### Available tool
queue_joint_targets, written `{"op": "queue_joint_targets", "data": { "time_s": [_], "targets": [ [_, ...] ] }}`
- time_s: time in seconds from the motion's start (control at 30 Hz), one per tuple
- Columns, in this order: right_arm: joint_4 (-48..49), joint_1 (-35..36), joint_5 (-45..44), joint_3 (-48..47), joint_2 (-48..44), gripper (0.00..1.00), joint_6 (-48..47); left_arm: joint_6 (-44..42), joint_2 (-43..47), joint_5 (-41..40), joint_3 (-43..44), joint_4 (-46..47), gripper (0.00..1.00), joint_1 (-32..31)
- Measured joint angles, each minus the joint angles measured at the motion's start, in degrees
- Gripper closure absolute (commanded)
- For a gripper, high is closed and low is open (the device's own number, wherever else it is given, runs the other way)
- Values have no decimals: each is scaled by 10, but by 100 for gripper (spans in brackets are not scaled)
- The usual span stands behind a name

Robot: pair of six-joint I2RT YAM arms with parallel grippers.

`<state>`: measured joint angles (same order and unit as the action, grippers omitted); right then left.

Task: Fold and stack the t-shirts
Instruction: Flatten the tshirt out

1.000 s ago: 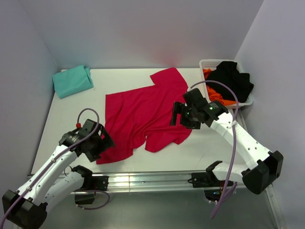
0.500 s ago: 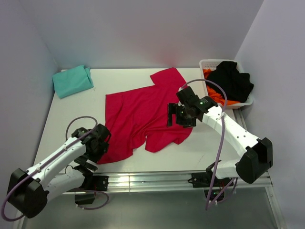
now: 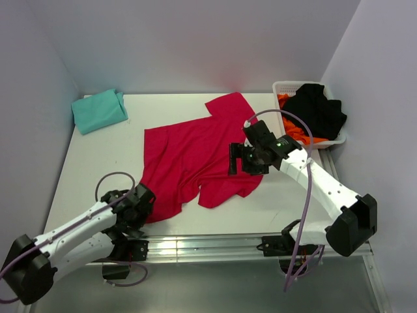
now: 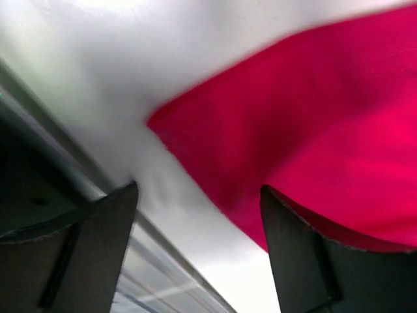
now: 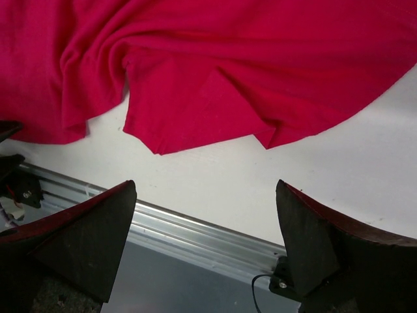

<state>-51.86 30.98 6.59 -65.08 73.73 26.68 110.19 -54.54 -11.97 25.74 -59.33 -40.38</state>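
A crimson t-shirt (image 3: pixel 195 156) lies spread open across the middle of the white tabletop (image 3: pixel 98 156). It is not folded: one sleeve reaches toward the far edge, and its near part is rumpled, with loose folds and an uneven hem. A teal t-shirt (image 3: pixel 99 109) sits at the far left corner as a compact folded bundle, well apart from the crimson one. At the far right stands a white basket (image 3: pixel 281 87) holding a black cloth (image 3: pixel 319 111) heaped over an orange cloth (image 3: pixel 293 134). The left pincer (image 3: pixel 144 208) is low at the near-left corner of the crimson t-shirt, close to the metal rail (image 3: pixel 195 244) along the tabletop's near edge. In the left wrist view its two dark fingers (image 4: pixel 98 241) stand apart, with the shirt's pointed corner lying between them on the tabletop. The blur hides whether either finger touches the cloth. The right pincer (image 3: pixel 236 160) hangs above the right side of the crimson t-shirt, over its near sleeve. In the right wrist view its fingers (image 5: pixel 332 248) are spread wide with nothing between them, looking down on the rumpled hem, a strip of bare tabletop and the rail beyond it.
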Motion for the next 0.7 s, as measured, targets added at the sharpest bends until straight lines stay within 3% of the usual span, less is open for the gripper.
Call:
{"op": "queue_joint_targets", "data": {
  "time_s": [0.1,0.27,0.4,0.57,0.63,0.7],
  "targets": [
    [1,0,3,13,-13,5,-2,16,34,10,-11,9,19,-2],
    [4,0,9,37,-20,5,-2,23,-82,11,33,5,24,-19],
    [5,0,13,37,-19,5,-4,31,-105,1,44,7,35,-32],
    [4,0,17,28,-9,5,-4,35,-166,-5,81,-6,41,-33],
    [5,0,17,23,-5,5,-4,34,-191,-8,97,-13,46,-33],
    [5,0,16,20,-3,5,-5,35,-207,-12,108,-12,63,-31]
  ]
}}
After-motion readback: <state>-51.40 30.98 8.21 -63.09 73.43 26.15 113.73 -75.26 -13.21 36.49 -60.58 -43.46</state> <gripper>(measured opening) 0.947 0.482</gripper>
